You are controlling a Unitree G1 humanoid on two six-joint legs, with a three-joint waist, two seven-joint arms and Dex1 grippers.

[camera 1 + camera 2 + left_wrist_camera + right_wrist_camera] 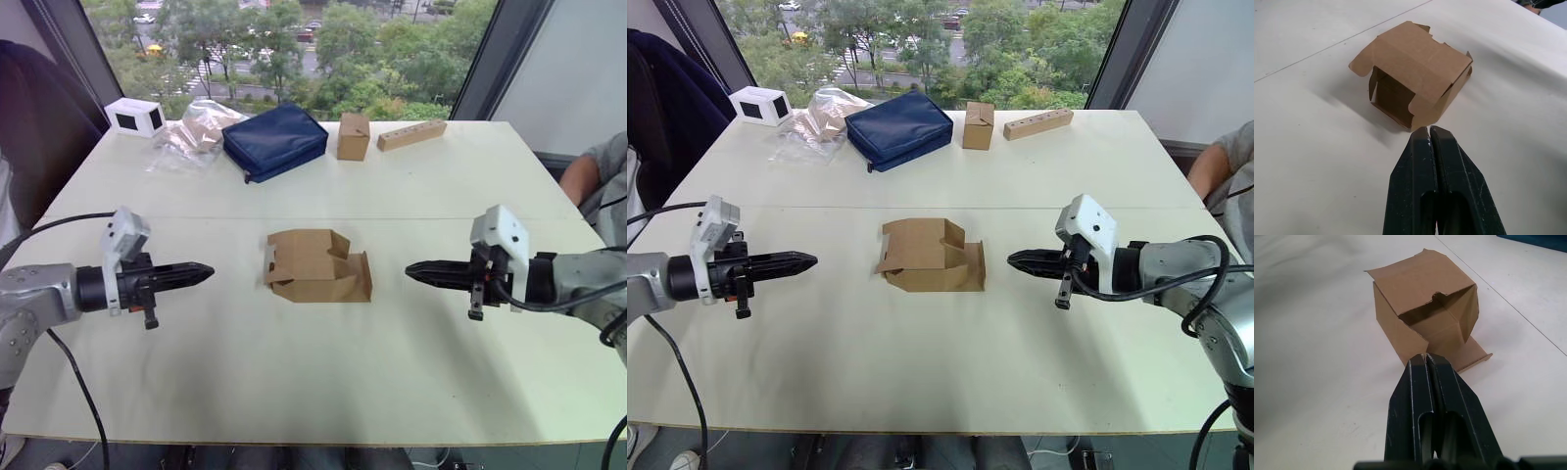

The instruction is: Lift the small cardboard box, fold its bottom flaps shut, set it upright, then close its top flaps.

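while the small cardboard box [315, 266] lies sideways, left end effector [201, 271] and right end effector [415, 269] flank it, pressed together.

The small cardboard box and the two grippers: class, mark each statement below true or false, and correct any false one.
1. The small cardboard box lies on its side on the table with flaps open at both ends. True.
2. The left gripper is clamped on one of the box's flaps. False: it is shut on nothing and sits apart from the box, to the box's left.
3. The right gripper points toward the box from the box's right side. True.
4. Both grippers have their fingers spread wide. False: both are shut.
5. A navy blue pouch rests on top of the box. False: it lies at the far side of the table, well away from it.
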